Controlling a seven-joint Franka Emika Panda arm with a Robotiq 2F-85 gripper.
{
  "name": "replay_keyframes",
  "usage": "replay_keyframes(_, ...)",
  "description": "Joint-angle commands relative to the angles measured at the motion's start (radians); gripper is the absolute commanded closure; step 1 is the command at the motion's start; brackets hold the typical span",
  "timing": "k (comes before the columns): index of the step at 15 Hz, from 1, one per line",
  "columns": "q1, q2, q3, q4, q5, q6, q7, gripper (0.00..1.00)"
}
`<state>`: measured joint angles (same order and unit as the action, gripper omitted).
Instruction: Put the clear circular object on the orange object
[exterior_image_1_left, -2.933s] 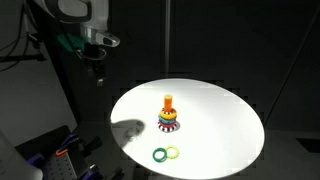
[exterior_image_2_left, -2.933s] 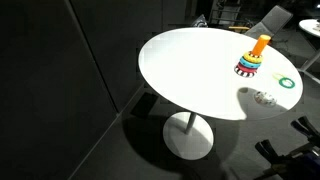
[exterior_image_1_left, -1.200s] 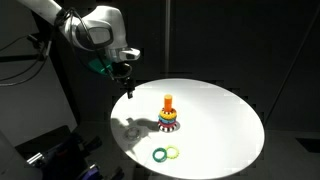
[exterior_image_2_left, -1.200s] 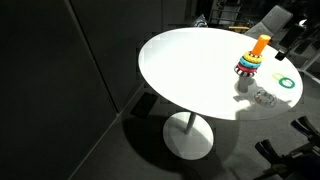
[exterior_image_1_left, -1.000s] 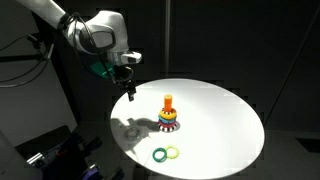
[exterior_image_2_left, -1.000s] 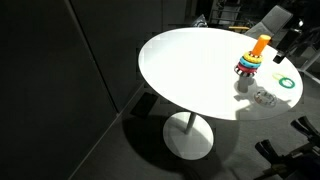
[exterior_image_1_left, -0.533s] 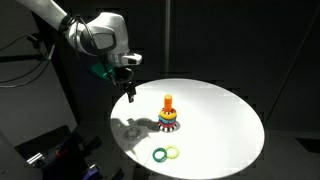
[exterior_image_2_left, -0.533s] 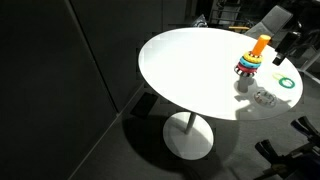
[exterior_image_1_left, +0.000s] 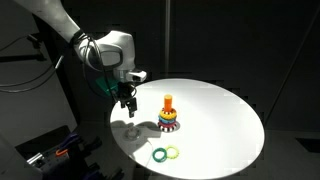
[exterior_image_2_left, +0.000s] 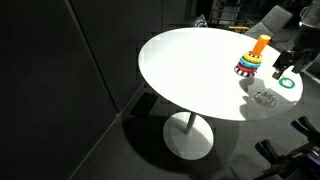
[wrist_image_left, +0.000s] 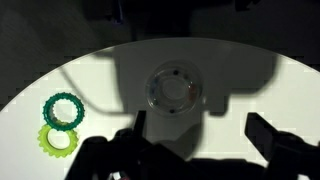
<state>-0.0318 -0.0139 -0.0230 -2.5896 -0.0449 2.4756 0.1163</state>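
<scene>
The clear circular object (wrist_image_left: 173, 90) lies flat on the white table, in the arm's shadow, just beyond my open fingers in the wrist view. It also shows faintly in an exterior view (exterior_image_2_left: 264, 97). My gripper (exterior_image_1_left: 128, 108) hangs open and empty a short way above the table, left of the stacking toy. The gripper is in the wrist view (wrist_image_left: 200, 135) too. The orange object (exterior_image_1_left: 168, 102) stands upright on its base of multicoloured rings (exterior_image_1_left: 169, 123). The orange object also shows in an exterior view (exterior_image_2_left: 260, 45).
A green ring (exterior_image_1_left: 159, 154) and a yellow ring (exterior_image_1_left: 173, 152) lie side by side near the table's front edge, and show at the left of the wrist view (wrist_image_left: 63, 110). The round white table (exterior_image_2_left: 190, 70) is surrounded by dark room.
My gripper has moved down towards the table and slightly nearer the toy, now over the clear ring. The rings and toy have not moved.
</scene>
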Motion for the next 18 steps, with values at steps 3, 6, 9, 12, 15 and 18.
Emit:
replay_keyframes(3, -0.008, 0.076, -0.019, -0.029, 0.005, 0.136, -0.023, 0.0)
replay_keyframes(6, -0.003, 0.115, -0.023, -0.056, -0.01, 0.24, -0.012, 0.0)
replay_keyframes(9, 0.004, 0.154, -0.03, -0.079, -0.025, 0.328, 0.002, 0.0)
replay_keyframes(12, 0.01, 0.189, -0.043, -0.091, -0.031, 0.386, 0.003, 0.0)
replay_keyframes(15, 0.008, 0.225, -0.049, -0.086, -0.019, 0.429, -0.011, 0.0)
replay_keyframes(18, 0.004, 0.258, -0.048, -0.077, -0.002, 0.466, -0.027, 0.0)
